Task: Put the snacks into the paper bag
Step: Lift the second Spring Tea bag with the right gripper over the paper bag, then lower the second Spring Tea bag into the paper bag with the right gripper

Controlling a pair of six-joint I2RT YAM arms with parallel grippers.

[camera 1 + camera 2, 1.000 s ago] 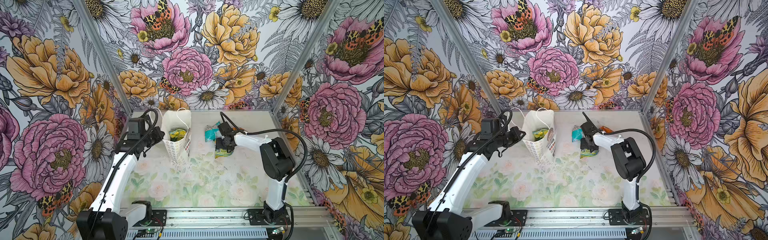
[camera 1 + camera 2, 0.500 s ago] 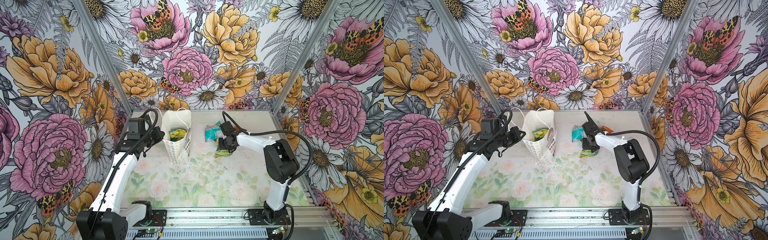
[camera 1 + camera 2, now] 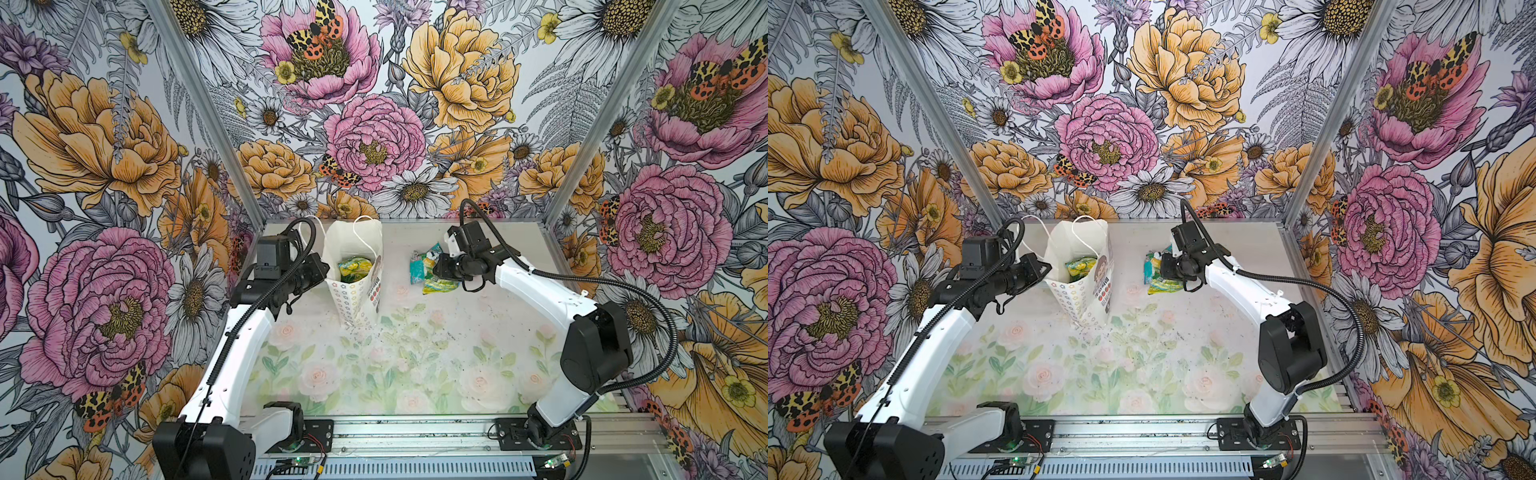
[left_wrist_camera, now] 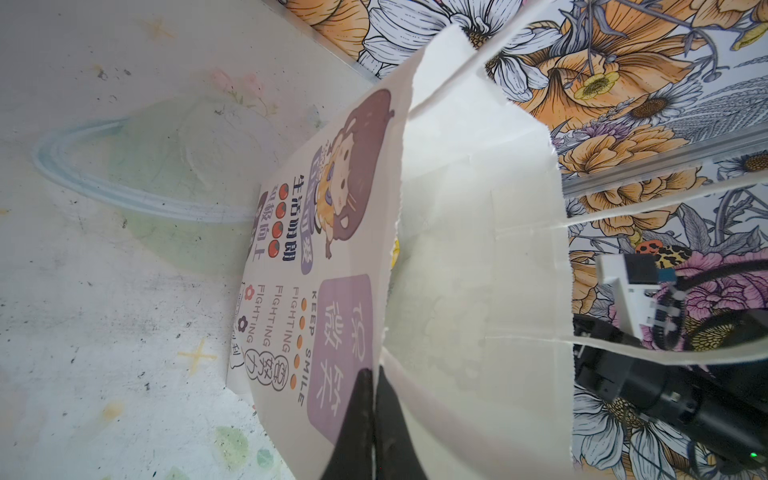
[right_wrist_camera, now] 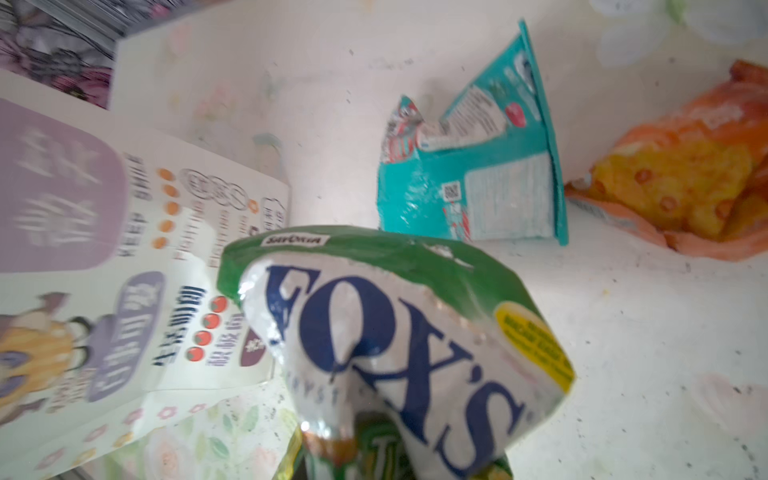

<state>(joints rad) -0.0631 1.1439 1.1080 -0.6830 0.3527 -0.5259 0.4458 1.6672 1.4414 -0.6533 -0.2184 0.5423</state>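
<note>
The right end effector [image 3: 441,272] has just clamped shut on a green FOX'S packet [image 5: 395,332], right of centre in both top views, and seems to be tipping it up off the desk [image 3: 415,340]. The left end effector [image 4: 373,382] stays pinched on the rim of the paper bag [image 3: 357,297], left of centre. Green-yellow packets [image 3: 353,268] already lie inside, so the carry across looks next

Robot lab booth: floral-printed walls [image 3: 374,124], aluminium base rail [image 3: 415,432].
</note>
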